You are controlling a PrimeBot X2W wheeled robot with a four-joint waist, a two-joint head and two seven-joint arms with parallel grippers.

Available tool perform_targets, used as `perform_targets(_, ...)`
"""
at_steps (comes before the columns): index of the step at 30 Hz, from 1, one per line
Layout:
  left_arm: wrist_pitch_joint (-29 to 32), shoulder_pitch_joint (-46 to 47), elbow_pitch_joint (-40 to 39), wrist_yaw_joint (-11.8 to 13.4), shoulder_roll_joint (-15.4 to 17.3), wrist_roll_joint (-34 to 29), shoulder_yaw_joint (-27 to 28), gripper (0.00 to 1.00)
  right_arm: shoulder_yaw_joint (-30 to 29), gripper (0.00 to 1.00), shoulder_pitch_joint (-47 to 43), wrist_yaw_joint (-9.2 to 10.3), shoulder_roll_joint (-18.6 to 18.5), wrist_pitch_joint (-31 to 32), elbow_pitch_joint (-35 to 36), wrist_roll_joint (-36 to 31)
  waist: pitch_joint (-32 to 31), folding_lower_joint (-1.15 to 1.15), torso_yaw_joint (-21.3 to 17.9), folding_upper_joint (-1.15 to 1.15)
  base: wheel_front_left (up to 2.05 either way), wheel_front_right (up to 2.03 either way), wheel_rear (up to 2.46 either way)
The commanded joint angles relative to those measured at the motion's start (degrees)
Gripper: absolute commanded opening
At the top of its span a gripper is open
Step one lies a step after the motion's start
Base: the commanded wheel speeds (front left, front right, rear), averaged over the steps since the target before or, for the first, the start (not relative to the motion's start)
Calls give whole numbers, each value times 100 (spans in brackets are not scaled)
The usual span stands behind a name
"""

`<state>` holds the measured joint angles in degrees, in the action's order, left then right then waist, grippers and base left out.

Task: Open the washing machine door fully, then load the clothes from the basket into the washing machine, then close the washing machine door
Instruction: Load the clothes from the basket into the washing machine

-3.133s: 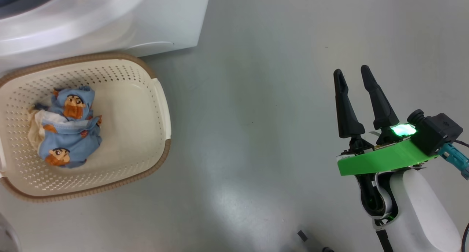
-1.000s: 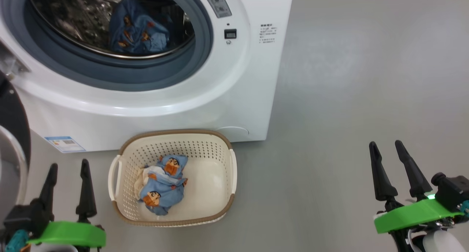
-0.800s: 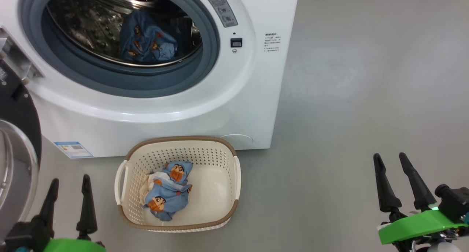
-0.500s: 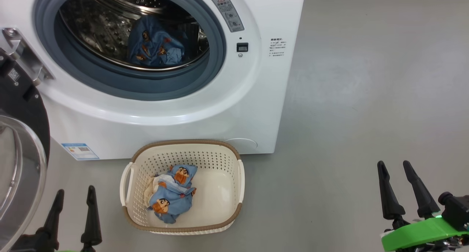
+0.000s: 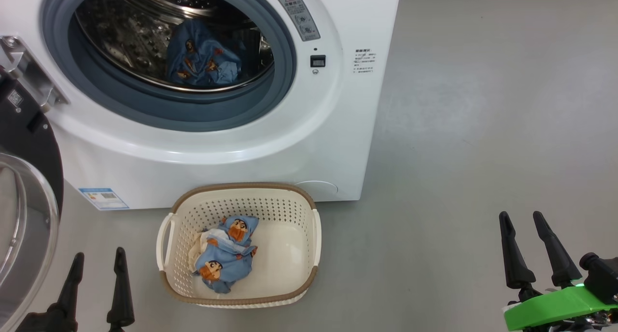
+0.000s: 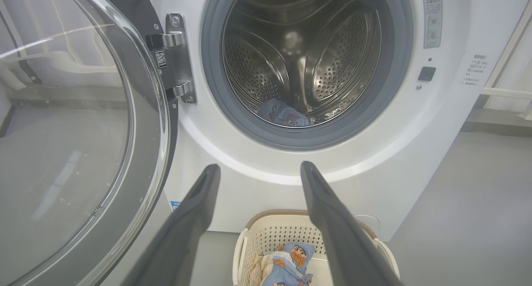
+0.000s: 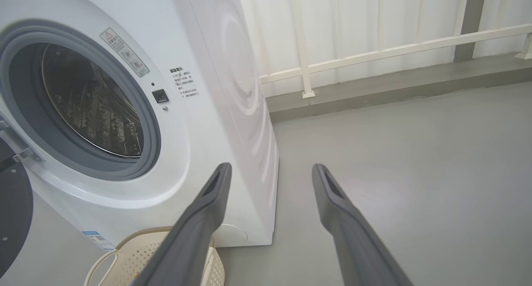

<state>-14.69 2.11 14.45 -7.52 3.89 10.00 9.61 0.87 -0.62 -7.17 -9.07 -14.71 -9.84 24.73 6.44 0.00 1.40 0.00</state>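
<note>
Grey floor (image 5: 458, 129) ran across the right of the head view. The white washing machine (image 5: 338, 144) took the upper left, its door (image 5: 26, 211) swung wide at the left edge. Low in the centre sat the basket (image 5: 315, 255), just beside the machine's foot, with the clothes (image 5: 224, 259) bunched toward its left side.

The left gripper (image 5: 99, 253) waited at the lower left, fingers spread wide with nothing between them. The right gripper (image 5: 520, 214) at the lower right was parted and empty too, well apart from the basket.

Trouble spots, as I judged them:
- The bundle looked tangled with cream cloth, so a pinch on one fold might lift only part of it and spill the rest onto the floor.
- The basket looked light, so a hard press down could shove or tip it.
- The door stood close to the left gripper, and a careless swing might knock it partway shut.
- Cloth left draped over the rubber seal (image 5: 285, 81) could get trapped at closing.

The count:
- One washing machine, one door, one basket.
- Two grippers.
- One blue garment (image 5: 203, 57) lying in the drum.
- One bundle in the basket. How many pieces it held, I couldn't tell.
</note>
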Motion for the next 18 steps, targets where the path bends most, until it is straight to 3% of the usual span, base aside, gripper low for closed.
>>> perform_targets(1, -30, 121, -160, 3, 57, -41, 201, 100, 92, 100, 63, -32, -81, -29, 157, -16, 16, 0, -9, 0, 0, 0, 0)
perform_targets(10, -30, 254, 7, 3, 38, -27, 139, 100, 78, 100, 184, -32, -39, -29, 201, -28, 294, 0, -18, 0, 0, 0, 0)
perform_targets(18, -30, 682, 531, 3, 175, -67, -217, 100, 131, 100, 476, -32, 23, -29, 276, -53, 927, 0, -34, 0, 0, 0, 0)
